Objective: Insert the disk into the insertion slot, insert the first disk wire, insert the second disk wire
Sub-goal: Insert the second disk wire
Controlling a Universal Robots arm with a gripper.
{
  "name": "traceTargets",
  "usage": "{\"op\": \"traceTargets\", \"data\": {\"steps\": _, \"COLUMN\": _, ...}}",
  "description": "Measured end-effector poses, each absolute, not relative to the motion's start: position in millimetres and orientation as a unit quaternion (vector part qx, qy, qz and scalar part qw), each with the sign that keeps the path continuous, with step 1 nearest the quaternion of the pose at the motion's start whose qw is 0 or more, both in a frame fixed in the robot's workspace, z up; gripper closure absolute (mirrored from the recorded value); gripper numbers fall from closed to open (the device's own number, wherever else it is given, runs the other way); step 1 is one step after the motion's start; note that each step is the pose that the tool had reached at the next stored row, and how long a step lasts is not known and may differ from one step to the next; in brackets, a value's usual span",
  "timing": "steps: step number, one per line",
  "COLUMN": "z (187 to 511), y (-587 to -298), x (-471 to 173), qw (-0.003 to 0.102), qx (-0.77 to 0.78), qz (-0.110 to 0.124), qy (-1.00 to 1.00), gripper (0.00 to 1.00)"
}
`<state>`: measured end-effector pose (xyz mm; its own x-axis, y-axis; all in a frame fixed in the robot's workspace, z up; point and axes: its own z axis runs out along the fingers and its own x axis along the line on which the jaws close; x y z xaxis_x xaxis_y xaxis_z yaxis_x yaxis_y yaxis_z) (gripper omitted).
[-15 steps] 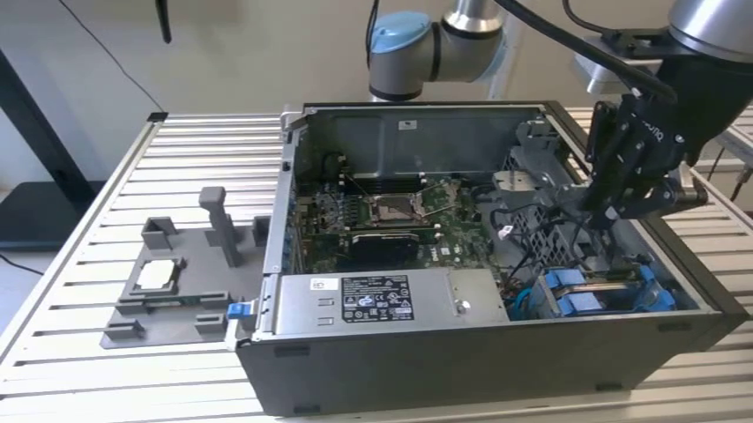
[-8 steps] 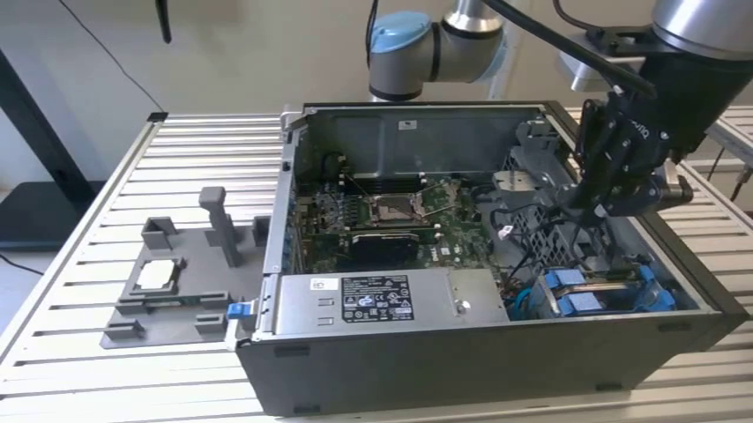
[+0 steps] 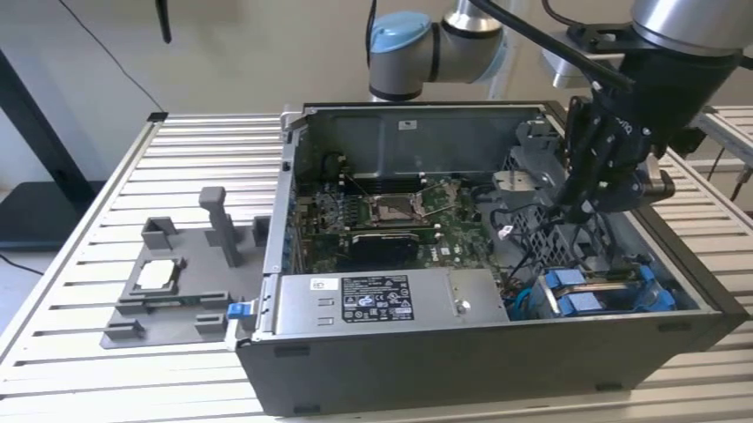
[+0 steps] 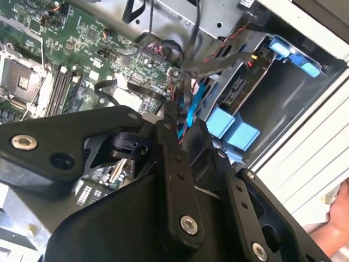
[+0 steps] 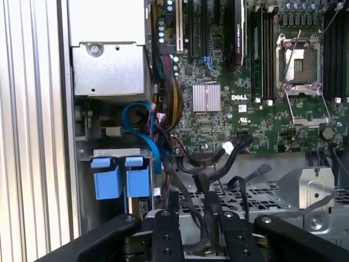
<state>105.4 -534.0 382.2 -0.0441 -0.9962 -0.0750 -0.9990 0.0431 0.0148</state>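
Over cables [image 3: 527, 226] inside case [image 3: 471, 361]: tool [image 3: 579, 211], grip state unclear; disk [image 3: 579, 303] near, apart, in insertion slot [image 5: 117, 154].

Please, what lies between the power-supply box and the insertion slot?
In the first wrist view, a loop of blue cable lies between the power-supply box and the insertion slot.

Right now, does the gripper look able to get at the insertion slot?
Probably yes. The case lies open, and the gripper hangs over its drive corner, close to the insertion slot. Loose cables bunched beside the slot could snag it.
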Motion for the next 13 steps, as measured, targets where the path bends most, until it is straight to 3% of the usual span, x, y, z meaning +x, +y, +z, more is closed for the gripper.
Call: {"op": "traceTargets", "data": {"steps": 13, "z": 378.3, "y": -525.6, "x": 89.2, "qw": 0.024, "qx": -0.703, "qz": 0.029, "qy": 0.710, "gripper": 0.67}}
